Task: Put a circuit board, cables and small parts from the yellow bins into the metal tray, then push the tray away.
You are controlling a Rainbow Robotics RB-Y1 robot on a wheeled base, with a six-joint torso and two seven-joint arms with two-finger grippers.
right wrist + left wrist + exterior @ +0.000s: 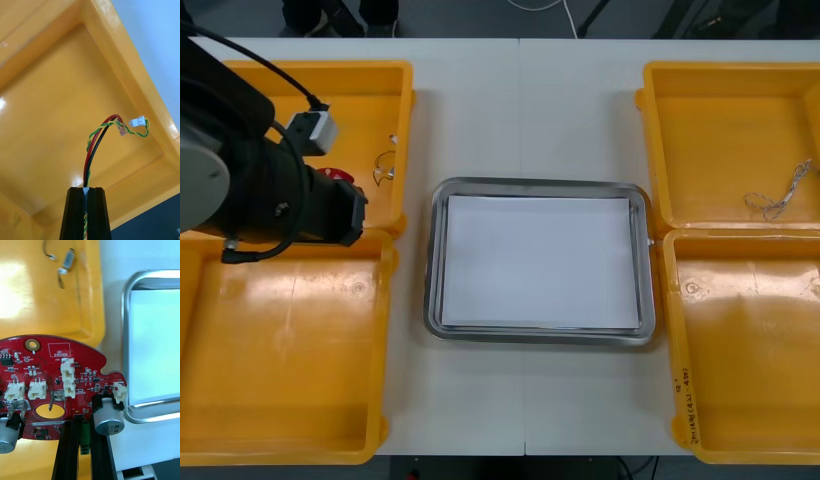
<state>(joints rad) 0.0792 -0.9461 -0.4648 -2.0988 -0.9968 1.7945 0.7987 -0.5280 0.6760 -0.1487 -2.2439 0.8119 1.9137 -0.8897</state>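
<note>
1. The left gripper (83, 427) clamps the red circuit board (56, 367) by its edge, over the far left bin (330, 72) wall nearest the metal tray (540, 187).
2. Small metal parts (385, 165) lie in that bin, beside the tray.
3. The right gripper (87, 195) pinches a red, black and yellow-green cable (92, 150) above another yellow bin (48, 112).
</note>
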